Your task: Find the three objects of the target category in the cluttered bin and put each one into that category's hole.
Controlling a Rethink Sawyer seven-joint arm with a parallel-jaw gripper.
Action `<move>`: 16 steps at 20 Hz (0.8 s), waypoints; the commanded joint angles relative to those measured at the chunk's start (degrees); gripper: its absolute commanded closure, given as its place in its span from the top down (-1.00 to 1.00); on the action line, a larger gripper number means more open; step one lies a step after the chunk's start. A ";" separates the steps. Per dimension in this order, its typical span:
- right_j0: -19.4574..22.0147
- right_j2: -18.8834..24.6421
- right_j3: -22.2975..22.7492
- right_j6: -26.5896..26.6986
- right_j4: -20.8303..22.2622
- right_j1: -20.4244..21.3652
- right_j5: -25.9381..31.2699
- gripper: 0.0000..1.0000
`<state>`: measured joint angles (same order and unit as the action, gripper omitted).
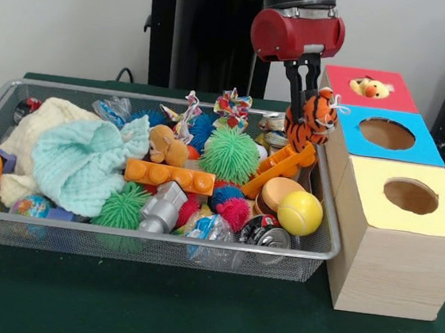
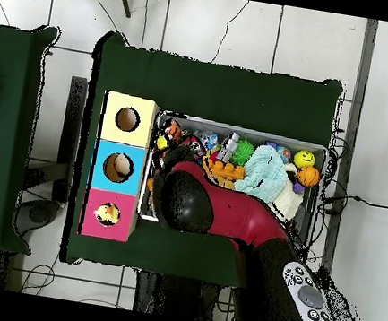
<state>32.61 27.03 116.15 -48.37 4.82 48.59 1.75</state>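
Observation:
The wire-mesh bin [image 1: 159, 240] holds mixed clutter. My gripper [image 1: 306, 112] hangs over the bin's right end, next to the boxes. It is shut on the orange black-striped tiger [image 1: 314, 116] and holds it above the clutter. The yellow duck [image 1: 370, 88] sits in the round hole of the red-topped box [image 1: 401, 98]; it also shows in the overhead view [image 2: 107, 215]. The tan-brown plush [image 1: 165, 145] lies in the middle of the bin, beside the mint cloth. In the overhead view the tiger shows beyond the arm [image 2: 217, 210], at the bin's corner by the yellow-topped box.
A blue-topped box [image 1: 343, 136] and a yellow-topped box [image 1: 377, 211] stand in a row in front of the red one, right of the bin. The bin holds a green spiky ball [image 1: 230, 155], an orange brick [image 1: 170, 177], a yellow ball [image 1: 299, 213], a mint cloth [image 1: 88, 160] and a can [image 1: 267, 233].

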 commanded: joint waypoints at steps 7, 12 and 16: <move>0.64 1.16 1.81 -13.71 -1.67 -0.45 4.35 -1.00; 0.65 1.26 1.84 -13.73 -1.70 -0.40 4.37 -1.00; 0.61 1.32 1.89 -13.83 -1.76 -0.40 4.31 -1.00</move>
<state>32.61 27.03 116.15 -48.37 4.82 48.59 1.75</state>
